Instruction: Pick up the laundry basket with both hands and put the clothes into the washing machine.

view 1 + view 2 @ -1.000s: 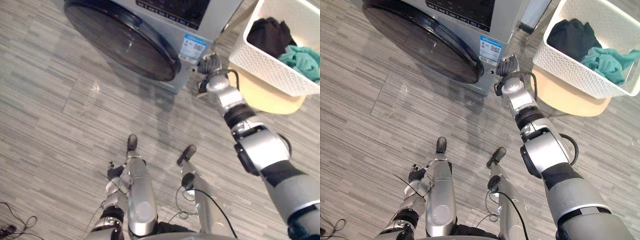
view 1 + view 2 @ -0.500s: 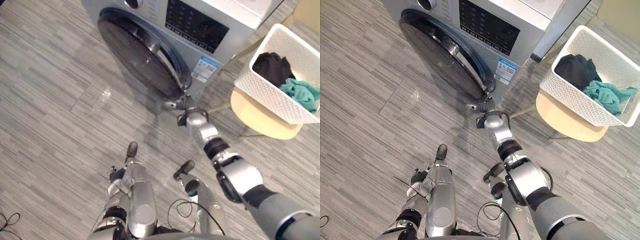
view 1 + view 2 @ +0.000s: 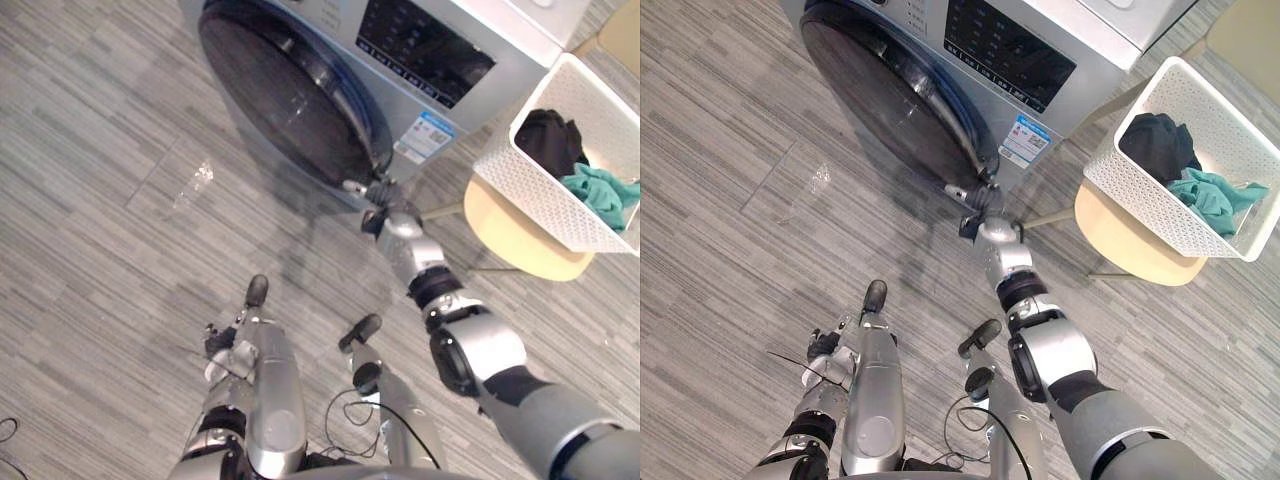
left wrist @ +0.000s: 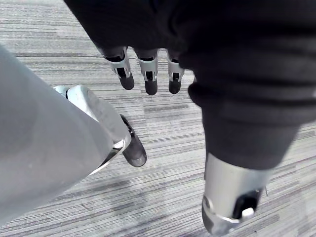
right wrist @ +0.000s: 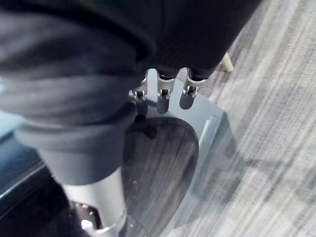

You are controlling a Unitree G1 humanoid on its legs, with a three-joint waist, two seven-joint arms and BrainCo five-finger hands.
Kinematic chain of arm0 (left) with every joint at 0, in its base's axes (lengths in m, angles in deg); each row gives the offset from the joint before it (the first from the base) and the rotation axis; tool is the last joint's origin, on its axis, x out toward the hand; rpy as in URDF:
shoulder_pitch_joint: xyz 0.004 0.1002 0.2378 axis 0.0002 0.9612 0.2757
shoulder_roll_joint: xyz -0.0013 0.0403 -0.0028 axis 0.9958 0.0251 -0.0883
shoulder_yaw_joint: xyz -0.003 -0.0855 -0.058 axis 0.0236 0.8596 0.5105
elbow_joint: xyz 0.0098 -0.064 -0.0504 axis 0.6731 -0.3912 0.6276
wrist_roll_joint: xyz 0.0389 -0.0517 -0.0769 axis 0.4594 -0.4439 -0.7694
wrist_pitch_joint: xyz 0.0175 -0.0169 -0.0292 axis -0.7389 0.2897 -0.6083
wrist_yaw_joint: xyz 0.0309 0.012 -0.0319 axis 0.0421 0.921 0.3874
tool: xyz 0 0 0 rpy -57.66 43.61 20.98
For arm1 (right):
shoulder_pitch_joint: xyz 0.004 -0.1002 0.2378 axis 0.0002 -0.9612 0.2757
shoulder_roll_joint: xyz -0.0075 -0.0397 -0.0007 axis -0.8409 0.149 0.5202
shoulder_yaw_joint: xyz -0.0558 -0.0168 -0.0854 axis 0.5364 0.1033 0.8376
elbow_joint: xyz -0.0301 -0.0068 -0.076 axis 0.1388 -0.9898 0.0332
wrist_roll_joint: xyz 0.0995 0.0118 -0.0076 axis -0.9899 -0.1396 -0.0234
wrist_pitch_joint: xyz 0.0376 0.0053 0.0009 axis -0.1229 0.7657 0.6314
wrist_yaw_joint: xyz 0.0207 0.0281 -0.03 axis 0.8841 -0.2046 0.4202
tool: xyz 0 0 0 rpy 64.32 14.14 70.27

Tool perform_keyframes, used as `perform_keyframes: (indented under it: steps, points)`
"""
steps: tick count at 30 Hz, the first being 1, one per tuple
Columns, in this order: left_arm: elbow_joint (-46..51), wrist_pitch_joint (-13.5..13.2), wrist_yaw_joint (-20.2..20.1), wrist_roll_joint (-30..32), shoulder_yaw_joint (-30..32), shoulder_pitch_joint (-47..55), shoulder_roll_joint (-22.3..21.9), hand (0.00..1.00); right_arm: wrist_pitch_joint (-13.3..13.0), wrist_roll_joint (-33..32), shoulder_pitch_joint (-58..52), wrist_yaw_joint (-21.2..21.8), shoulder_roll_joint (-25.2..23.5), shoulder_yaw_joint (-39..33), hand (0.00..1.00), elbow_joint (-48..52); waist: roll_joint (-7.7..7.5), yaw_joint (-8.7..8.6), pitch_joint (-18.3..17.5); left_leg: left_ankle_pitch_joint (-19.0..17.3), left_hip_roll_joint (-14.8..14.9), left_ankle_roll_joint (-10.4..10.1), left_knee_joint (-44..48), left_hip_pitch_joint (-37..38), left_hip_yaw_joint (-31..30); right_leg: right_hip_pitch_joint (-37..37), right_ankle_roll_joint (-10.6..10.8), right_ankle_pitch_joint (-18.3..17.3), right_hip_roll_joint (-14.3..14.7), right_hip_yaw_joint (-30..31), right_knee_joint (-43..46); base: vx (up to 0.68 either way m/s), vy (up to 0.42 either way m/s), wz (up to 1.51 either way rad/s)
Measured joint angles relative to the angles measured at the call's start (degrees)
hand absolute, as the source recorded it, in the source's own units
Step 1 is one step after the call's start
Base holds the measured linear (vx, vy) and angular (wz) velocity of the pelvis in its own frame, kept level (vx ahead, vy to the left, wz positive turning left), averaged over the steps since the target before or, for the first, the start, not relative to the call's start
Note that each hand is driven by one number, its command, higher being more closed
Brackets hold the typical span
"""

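Right wrist view: my right robot hand [image 5: 163, 94], fingers straight and holding nothing, sits at the lower rim of the washing machine [image 3: 1040, 45] door [image 3: 890, 95]; the laundry basket [image 3: 1140, 200] of clothes [image 3: 1160, 148] stands beside the machine, so I reckon: hook that rim, swing the door wide first.

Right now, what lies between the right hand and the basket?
Bare floor and a leg of the stool under the basket, in both eye views.
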Motion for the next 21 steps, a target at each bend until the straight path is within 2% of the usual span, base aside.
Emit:
perform_keyframes:
  steps: [1,4,6,8,9,10,11,13,14,15,18,21]
  points:
    - [-0.03,0.02,0.0,0.02,1.55,-0.16,0.04,0.0,0.01,-0.65,-0.37,-0.34,-0.07,2.18,0.0,1.7,-0.52,-0.31,0.42,-0.01,0.09,-0.01,0.0,0.06,0.19,-0.02,0.0,0.02,0.11,0.24,-0.16,0.08,0.002,-0.09]
    - [-0.64,0.36,-0.15,0.11,1.97,-1.05,0.64,0.0,-2.58,-6.72,-5.54,-1.12,-0.03,11.58,0.0,8.01,-1.8,-0.31,1.31,-0.08,1.13,-0.1,-0.08,0.29,0.8,-0.05,0.0,0.01,1.08,0.81,-0.74,0.07,-0.021,-0.17]
    - [-0.6,0.76,-0.48,0.44,1.83,-1.09,1.01,0.0,-4.72,-11.02,-9.69,-1.12,-0.05,18.54,0.0,12.07,-2.04,-0.28,1.42,-0.21,1.88,-0.27,-0.1,0.94,1.58,-0.01,0.12,-0.35,1.65,1.4,-0.79,0.06,-0.034,-0.24]
    - [-0.49,0.89,-1.26,1.86,1.13,-1.1,1.12,0.0,-6.89,-17.18,-15.34,-0.65,-0.12,30.73,0.0,16.56,-1.97,-0.24,1.47,-0.26,2.57,-0.31,-0.29,1.94,2.55,-0.04,-0.52,-1.2,1.87,1.77,0.1,0.06,-0.042,-0.19]
    - [-0.36,0.88,-1.32,2.38,0.7,-1.11,1.14,0.0,-6.96,-19.15,-16.26,0.54,-0.2,34.08,0.0,17.14,-1.95,-0.23,1.47,-0.28,2.69,-0.32,-0.39,2.12,2.54,-0.03,-0.51,-1.51,1.93,1.74,0.39,0.03,-0.03,-0.05]
    - [0.26,0.91,-1.37,2.89,-1.0,-1.32,1.14,0.0,-5.86,-21.43,-16.66,6.43,-0.41,42.27,0.0,18.62,-1.51,0.33,1.74,-0.54,3.05,-0.26,-0.83,2.33,2.42,-0.04,-0.7,-2.16,2.07,1.39,0.82,0.02,-0.032,0.05]
    - [0.78,0.93,-1.45,3.1,-1.93,-1.62,0.99,0.0,-5.35,-22.66,-16.66,9.16,-1.21,45.9,0.0,20.11,-1.09,1.12,2.0,-0.59,3.28,-0.33,-1.05,2.26,2.33,-0.08,-0.97,-2.45,2.19,1.16,0.99,0.03,-0.041,0.14]
    - [1.62,1.11,-1.64,4.33,-4.26,-4.68,-1.32,0.0,-5.12,-25.16,-15.99,15.89,-7.68,55.09,0.0,26.38,1.64,5.66,3.62,-0.72,3.29,-0.51,-2.04,1.39,0.6,-0.14,-0.95,-3.3,2.04,-0.99,2.23,0.05,-0.036,0.43]
    - [1.95,1.05,-1.75,4.53,-4.99,-5.17,-2.11,0.0,-5.19,-25.38,-15.82,17.68,-7.82,56.96,0.0,29.01,2.1,6.67,3.88,-0.53,2.94,-0.24,-2.4,1.09,0.18,-0.34,-0.81,-3.96,1.41,-1.83,3.15,0.1,0.023,0.78]
    - [2.32,1.07,-2.28,4.73,-5.79,-4.67,-2.54,0.0,-5.19,-25.39,-15.77,20.5,-7.88,59.83,0.0,33.09,2.29,8.1,3.91,0.54,2.02,0.8,-3.0,0.87,-0.17,-0.77,-0.44,-6.02,-0.72,-3.3,6.41,0.07,0.035,0.69]
    - [2.33,1.57,-2.57,6.93,-6.1,-2.31,-2.16,0.0,-5.12,-25.38,-15.76,20.61,-7.88,57.58,0.0,30.17,1.83,7.55,3.75,0.84,-0.67,0.26,-2.01,0.83,-1.02,-0.7,0.65,-8.0,-4.62,-4.36,10.75,0.1,0.107,0.52]
    - [2.41,2.24,-2.74,8.9,-7.63,-2.1,-0.99,0.0,-5.43,-25.34,-15.65,20.46,-7.86,53.57,0.0,27.53,1.63,7.08,3.86,0.8,-1.92,0.34,-1.39,0.74,-0.87,-0.44,0.95,-7.74,-5.82,-4.24,11.01,0.04,0.078,0.13]
